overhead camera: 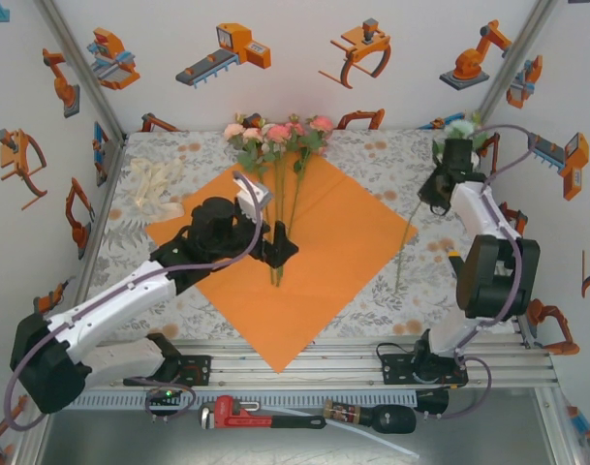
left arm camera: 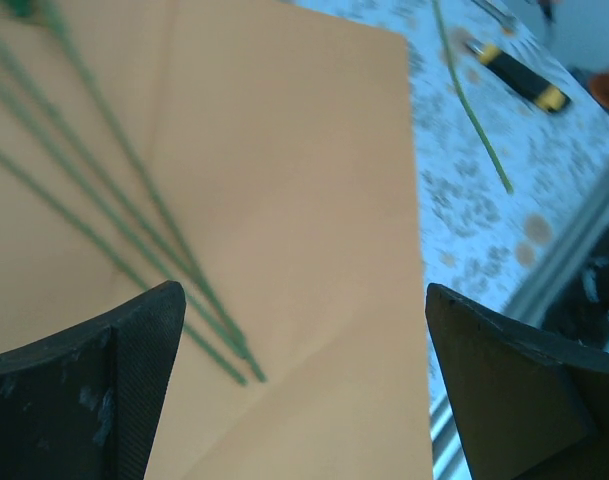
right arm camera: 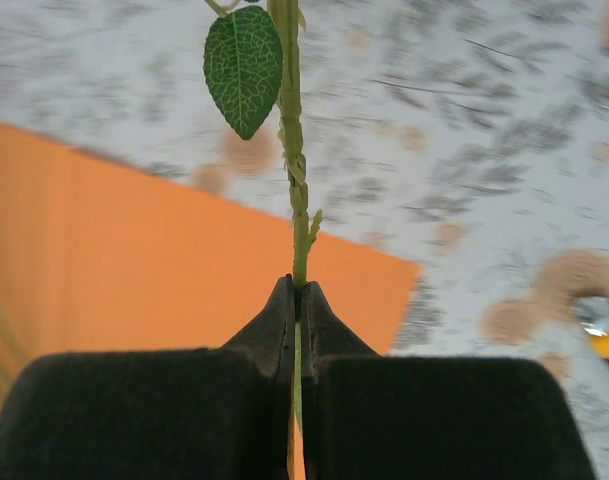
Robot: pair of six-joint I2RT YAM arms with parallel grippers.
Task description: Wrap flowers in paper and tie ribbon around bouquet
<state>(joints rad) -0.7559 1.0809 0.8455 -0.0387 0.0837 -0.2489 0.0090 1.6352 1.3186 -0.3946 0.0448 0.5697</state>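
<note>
From above, we see the paper (overhead camera: 343,242) lying flat in the middle of the table (overhead camera: 391,145), with one corner pointing to the near edge. We think it lies open like this so the flowers can be rolled up in it. The flowers (overhead camera: 275,136) lie on it with their heads at the paper's far corner and their stems running to its middle. The left pincer (overhead camera: 278,247) hangs over the stem ends. The right pincer (overhead camera: 434,192) is up near the far right corner of the table, and the lone flower (overhead camera: 408,242) hangs down from it beside the paper's right corner. We think it is on its way to join the bunch. The ribbon (overhead camera: 154,189) waits in a heap near the left edge, because tying comes last.

From the left wrist, we see the left pincer (left arm camera: 304,330) wide open with nothing in it. The green stems (left arm camera: 134,200) lie on the paper just ahead of it.

From the right wrist, we see the right pincer (right arm camera: 297,300) squeezed tight on the thin stem of the lone flower (right arm camera: 296,180). A grip on the stem keeps the soft head safe. A leaf (right arm camera: 244,70) sticks out higher up.
</note>
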